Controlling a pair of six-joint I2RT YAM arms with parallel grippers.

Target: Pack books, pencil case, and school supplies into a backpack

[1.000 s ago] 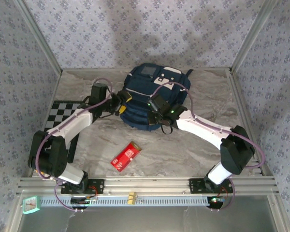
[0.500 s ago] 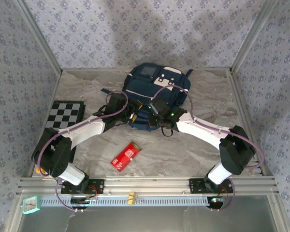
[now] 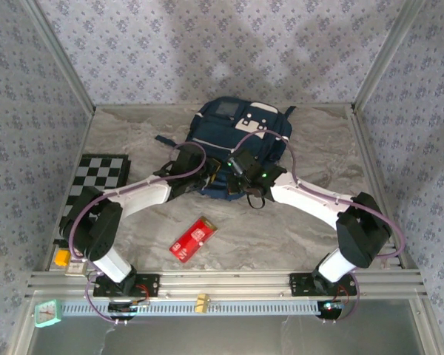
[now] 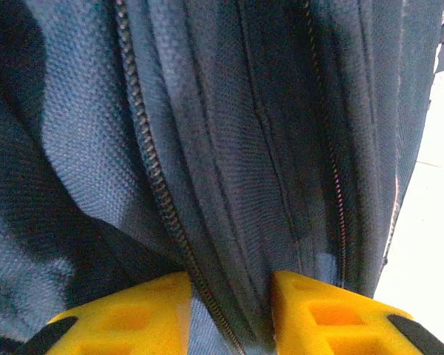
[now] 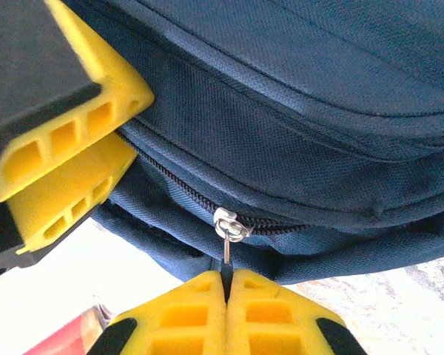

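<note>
Both grippers meet at the near edge of the navy backpack [image 3: 240, 133], which lies at the back middle of the table.
The left gripper [image 4: 229, 296], swung in from the bag's left side, pinches a zippered fold in narrow jaws. The right gripper [image 5: 226, 285] clamps the zipper pull [image 5: 228, 231]. From above, their wrists cover that edge.

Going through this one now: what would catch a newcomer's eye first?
The navy backpack at the table's far centre, with both arms meeting at its near edge. The right gripper is shut on the zipper pull, while the left gripper pinches a fold of fabric beside it. A red packet lies nearer the bases.
</note>
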